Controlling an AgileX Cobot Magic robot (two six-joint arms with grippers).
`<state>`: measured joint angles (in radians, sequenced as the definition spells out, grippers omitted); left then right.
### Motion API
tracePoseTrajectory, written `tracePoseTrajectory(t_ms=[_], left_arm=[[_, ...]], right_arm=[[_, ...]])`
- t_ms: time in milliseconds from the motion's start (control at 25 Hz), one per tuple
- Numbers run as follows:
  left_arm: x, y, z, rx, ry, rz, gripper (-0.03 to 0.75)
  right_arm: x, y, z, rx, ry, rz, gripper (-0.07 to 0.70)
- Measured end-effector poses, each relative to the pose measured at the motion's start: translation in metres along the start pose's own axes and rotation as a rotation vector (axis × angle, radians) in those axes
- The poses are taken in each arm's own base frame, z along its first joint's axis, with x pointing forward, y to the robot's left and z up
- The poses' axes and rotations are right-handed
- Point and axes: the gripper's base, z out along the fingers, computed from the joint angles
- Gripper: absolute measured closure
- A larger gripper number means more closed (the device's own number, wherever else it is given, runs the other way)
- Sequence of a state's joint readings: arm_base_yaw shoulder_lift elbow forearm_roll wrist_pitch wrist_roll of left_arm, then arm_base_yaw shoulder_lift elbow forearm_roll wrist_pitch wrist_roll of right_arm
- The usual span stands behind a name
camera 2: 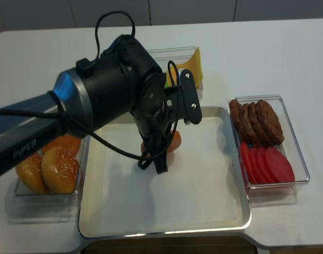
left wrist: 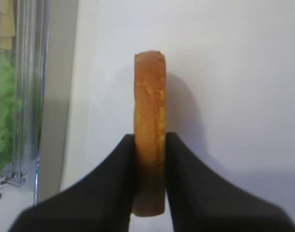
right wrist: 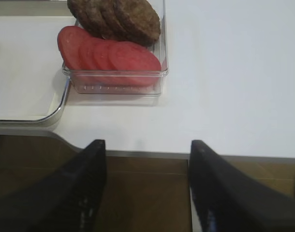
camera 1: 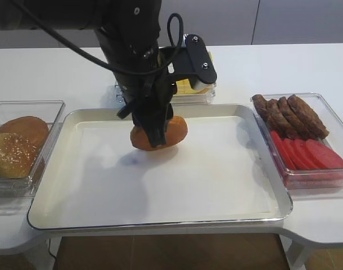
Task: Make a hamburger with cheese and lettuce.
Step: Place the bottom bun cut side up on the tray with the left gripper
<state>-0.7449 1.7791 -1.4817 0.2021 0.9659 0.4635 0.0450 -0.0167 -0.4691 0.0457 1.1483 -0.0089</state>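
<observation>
Left gripper [left wrist: 150,159] pinches the bun half [left wrist: 150,125] by its flat faces, edge-on over the tray [camera 1: 160,214] — looks light, soft and crushable, so hold gently across crust and cut face — right gripper [right wrist: 147,193] gapes wide, empty.

Glossy metal tray [camera 1: 261,211] — matt bun [camera 1: 177,132]

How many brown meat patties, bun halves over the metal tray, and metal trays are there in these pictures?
Meat patties: 4
Bun half over the metal tray: 1
Metal tray: 1
Total: 6
</observation>
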Motion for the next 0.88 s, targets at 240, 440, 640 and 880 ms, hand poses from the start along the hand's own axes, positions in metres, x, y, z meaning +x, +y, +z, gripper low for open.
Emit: tracePoseTrajectory(t_ms=[240, 440, 640, 880], left_arm=[[0.003, -0.002, 0.0, 0.027, 0.028, -0.008, 0.482], [0.003, -0.006, 0.0, 0.063, 0.035, -0.026, 0.415], [0.006, -0.01, -0.001, 0.108, 0.063, -0.042, 0.373], [0.009, -0.017, -0.002, 0.188, 0.104, -0.069, 0.362]], right_arm=[[0.0, 0.0, 0.0, 0.0, 0.0, 0.0, 0.201], [0.0, 0.0, 0.0, 0.0, 0.0, 0.0, 0.202], [0.0, 0.0, 0.0, 0.0, 0.0, 0.0, 0.201], [0.0, 0.0, 0.0, 0.0, 0.0, 0.0, 0.201]])
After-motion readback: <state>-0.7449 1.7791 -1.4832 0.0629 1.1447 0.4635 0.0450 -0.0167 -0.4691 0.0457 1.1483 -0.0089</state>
